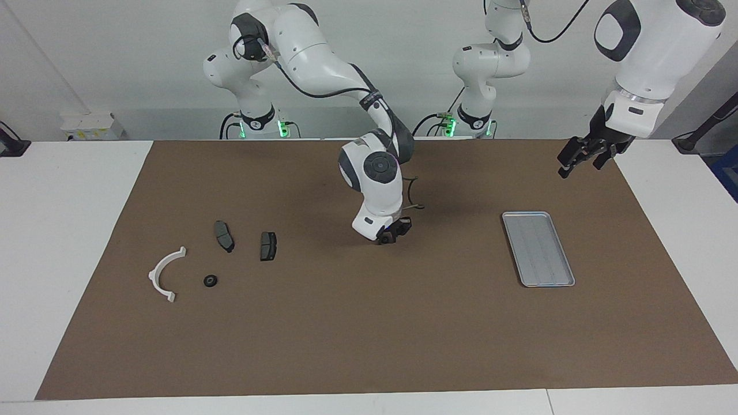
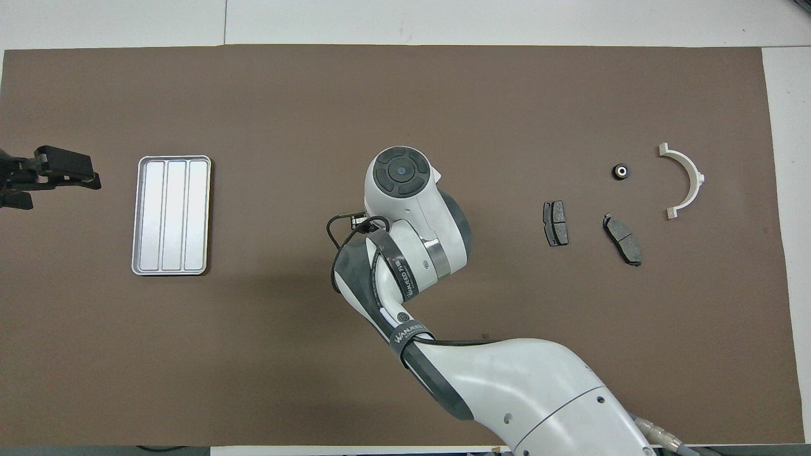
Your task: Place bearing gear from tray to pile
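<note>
The silver tray [image 1: 539,249] lies toward the left arm's end of the mat and holds nothing; it also shows in the overhead view [image 2: 171,215]. The bearing gear [image 1: 210,280], a small black ring, lies on the mat in the pile beside the white half-ring bracket [image 1: 154,271], farther from the robots than the two dark brake pads [image 1: 223,236] [image 1: 268,246]. It also shows in the overhead view [image 2: 621,170]. My right gripper [image 1: 395,233] hangs low over the bare middle of the mat; its own wrist hides it from above. My left gripper [image 1: 582,160] waits open and raised over the mat's edge, beside the tray.
A brown mat [image 1: 369,334] covers most of the white table. The right arm's elbow and wrist [image 2: 412,209] reach over the mat's middle. The pile lies toward the right arm's end.
</note>
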Controlling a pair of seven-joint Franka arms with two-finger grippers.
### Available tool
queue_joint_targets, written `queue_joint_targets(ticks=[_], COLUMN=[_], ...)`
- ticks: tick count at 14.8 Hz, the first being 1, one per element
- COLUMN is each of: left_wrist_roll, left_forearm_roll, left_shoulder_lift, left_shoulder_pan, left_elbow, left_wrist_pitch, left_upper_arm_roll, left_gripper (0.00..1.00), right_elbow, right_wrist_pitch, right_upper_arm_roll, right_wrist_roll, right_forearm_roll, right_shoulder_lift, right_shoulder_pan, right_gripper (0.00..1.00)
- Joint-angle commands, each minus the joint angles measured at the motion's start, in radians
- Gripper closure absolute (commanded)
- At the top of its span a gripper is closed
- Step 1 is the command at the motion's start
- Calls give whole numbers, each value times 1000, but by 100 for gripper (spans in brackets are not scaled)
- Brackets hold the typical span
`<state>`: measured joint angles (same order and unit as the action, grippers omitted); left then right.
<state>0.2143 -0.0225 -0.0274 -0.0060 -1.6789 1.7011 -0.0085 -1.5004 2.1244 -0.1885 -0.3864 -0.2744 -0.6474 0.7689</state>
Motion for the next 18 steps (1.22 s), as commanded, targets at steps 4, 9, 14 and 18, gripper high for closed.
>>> queue_joint_targets(ticks=[4, 9, 14, 18], left_wrist_roll=[-16, -16, -16, -16], left_forearm_roll=[3, 3, 3, 3], left_shoulder_lift=[-14, -14, -14, -14], left_shoulder_pan=[9, 9, 9, 9], left_elbow=[-18, -18, -18, -18], left_wrist_pitch=[3, 5, 5, 5], left_upper_arm_roll=[-4, -4, -4, -4], left_gripper=[0, 0, 0, 0], right_elbow=[-41, -31, 60, 115], right_wrist_pitch=[28, 19, -58, -121], right_upper_arm_roll=[21, 21, 21, 12], right_wrist_roll=[4, 4, 3, -2], right_forearm_roll=[-26, -26, -25, -26], right_shoulder_lift=[29, 25, 23, 76], right_shoulder_pan=[-19, -29, -77, -105], right_gripper=[89, 100, 100, 100])
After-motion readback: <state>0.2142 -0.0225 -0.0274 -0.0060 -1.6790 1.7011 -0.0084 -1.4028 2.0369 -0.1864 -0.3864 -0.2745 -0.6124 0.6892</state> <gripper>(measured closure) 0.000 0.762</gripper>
